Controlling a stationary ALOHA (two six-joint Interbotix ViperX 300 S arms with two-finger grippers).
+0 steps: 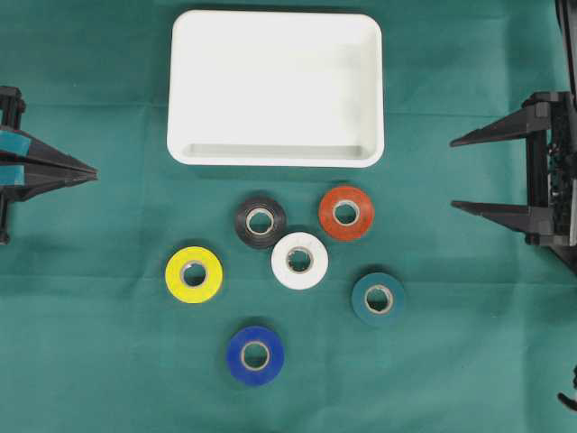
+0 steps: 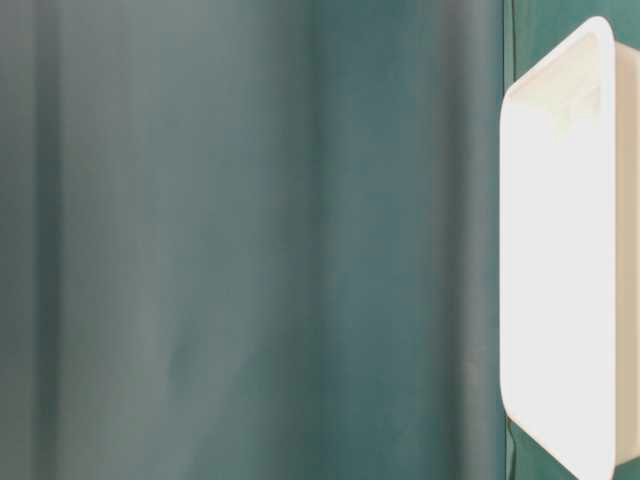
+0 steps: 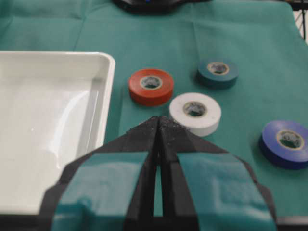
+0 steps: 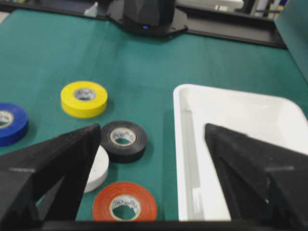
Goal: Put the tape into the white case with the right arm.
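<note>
The white case (image 1: 275, 86) lies empty at the back middle of the green cloth. In front of it several tape rolls lie flat: black (image 1: 243, 224), orange (image 1: 329, 215), white (image 1: 315, 266), yellow (image 1: 212, 280), teal (image 1: 362, 302) and blue (image 1: 238, 359). My right gripper (image 1: 453, 173) hangs at the right edge, open wide and holding nothing, clear of every roll. In the right wrist view it (image 4: 153, 127) frames the case's rim (image 4: 179, 144) and the orange roll (image 4: 144, 202). My left gripper (image 1: 93, 171), marked with teal bands, is shut and empty at the left edge.
Green cloth covers the whole table. The table-level view shows only blurred cloth and the case (image 2: 560, 250) at its right side. A black arm base (image 4: 147, 17) stands at the far edge in the right wrist view.
</note>
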